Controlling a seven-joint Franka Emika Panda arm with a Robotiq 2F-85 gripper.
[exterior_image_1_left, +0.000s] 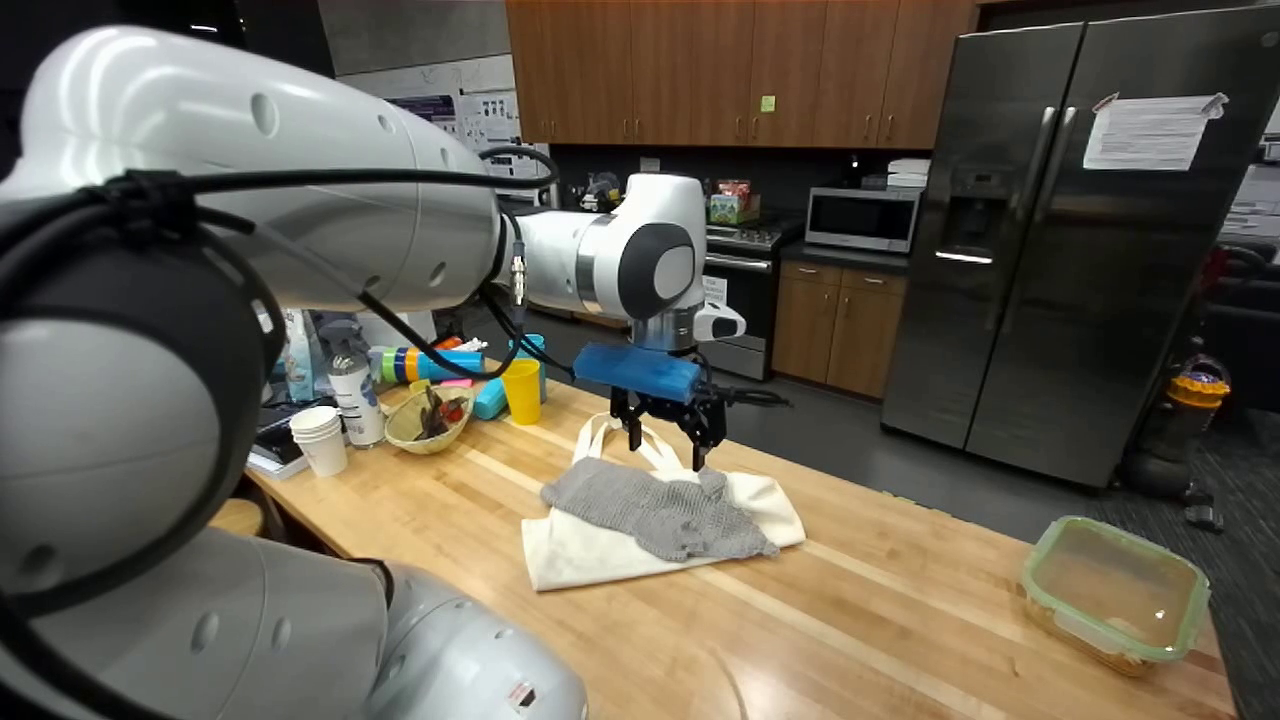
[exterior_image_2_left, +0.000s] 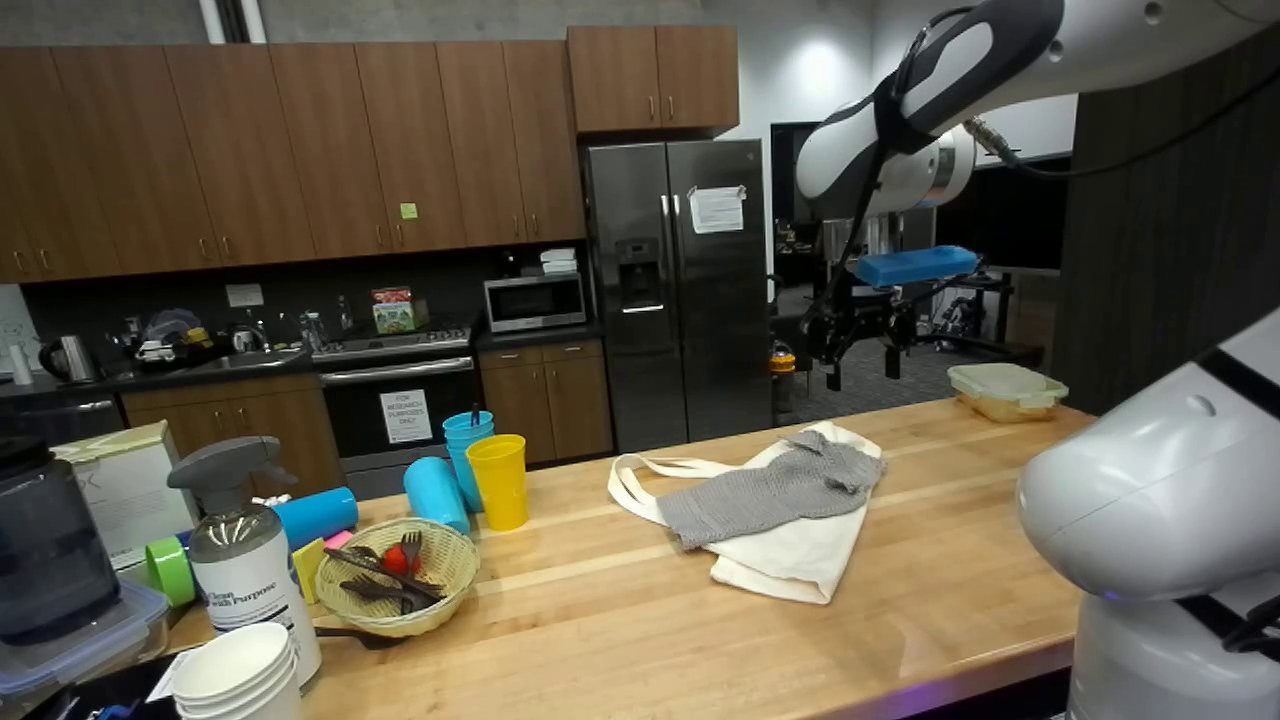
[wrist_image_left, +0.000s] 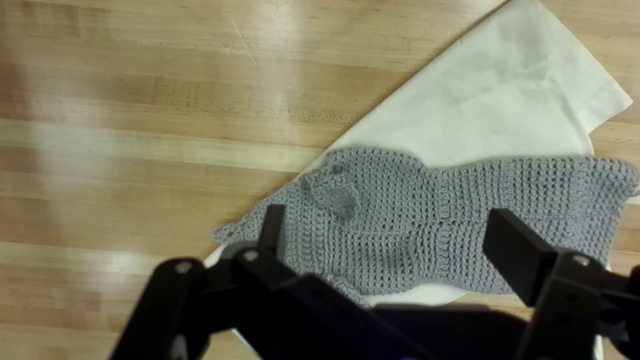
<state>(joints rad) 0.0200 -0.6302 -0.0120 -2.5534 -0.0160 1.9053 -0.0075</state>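
We count one gripper (wrist_image_left: 387, 228) with two fingers (wrist_image_left: 517, 255). Below it we have one gray knitted cloth (wrist_image_left: 425, 220) and one cream tote bag (wrist_image_left: 475, 115). Well apart on one side of the gripper sits one green-lidded food container (exterior_image_1_left: 1115, 590); on its opposite side we count one wicker basket (exterior_image_2_left: 452, 588), one yellow cup (exterior_image_2_left: 498, 483), at least two blue cups (exterior_image_2_left: 435, 495), one spray bottle (exterior_image_2_left: 250, 575) and one stack of white paper cups (exterior_image_1_left: 322, 448). Farthest from it: one refrigerator (exterior_image_2_left: 690, 340), one microwave (exterior_image_1_left: 862, 218) and one oven (exterior_image_2_left: 350, 408).

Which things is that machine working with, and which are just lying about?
Likely in play:
grey knitted cloth, below the open black gripper
cream fabric bag, beneath that cloth

Just lying about:
yellow plastic cup
pale woven basket
white paper cups
clear container, green-rimmed lid
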